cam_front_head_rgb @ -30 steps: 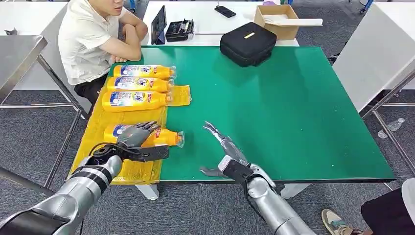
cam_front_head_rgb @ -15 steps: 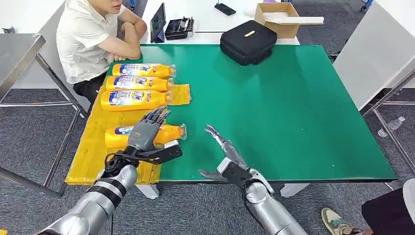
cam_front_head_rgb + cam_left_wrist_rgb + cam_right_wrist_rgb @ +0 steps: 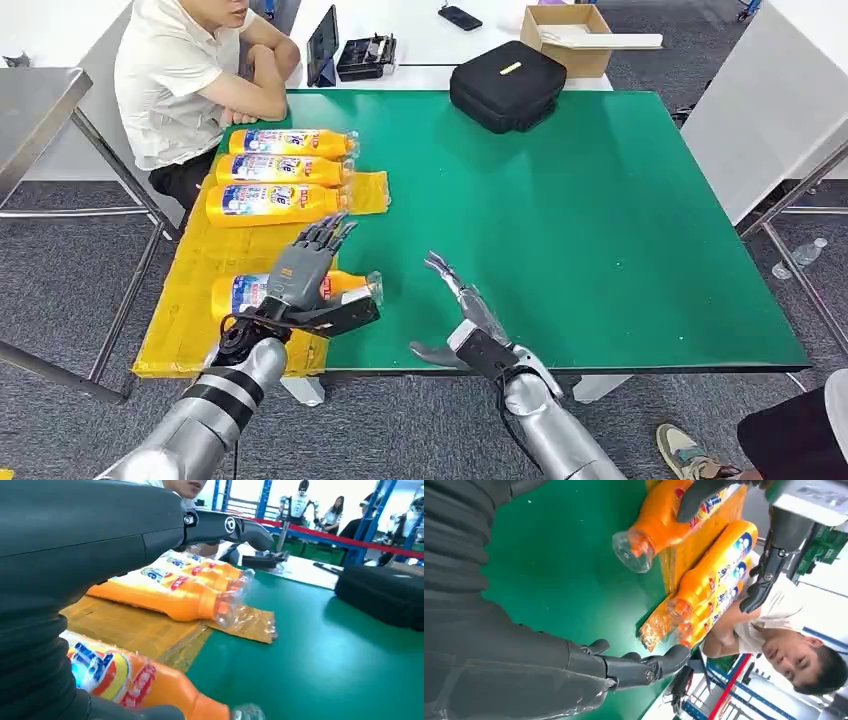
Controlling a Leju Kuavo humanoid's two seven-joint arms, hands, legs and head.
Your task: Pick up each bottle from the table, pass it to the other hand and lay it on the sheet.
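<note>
Bottle (image 3: 250, 291), glossy orange plastic, lying on crinkled sheet (image 3: 190, 330).

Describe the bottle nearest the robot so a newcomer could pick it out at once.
Start at the green table and find the yellow sheet along its left edge. Three orange bottles lie packed in a row at the sheet's far end. The nearest bottle lies alone at the near end, apart from that row, cap toward the green surface, with the robot's left hand over it.

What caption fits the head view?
Left hand over the fourth bottle on the yellow sheet; right hand open.
</note>
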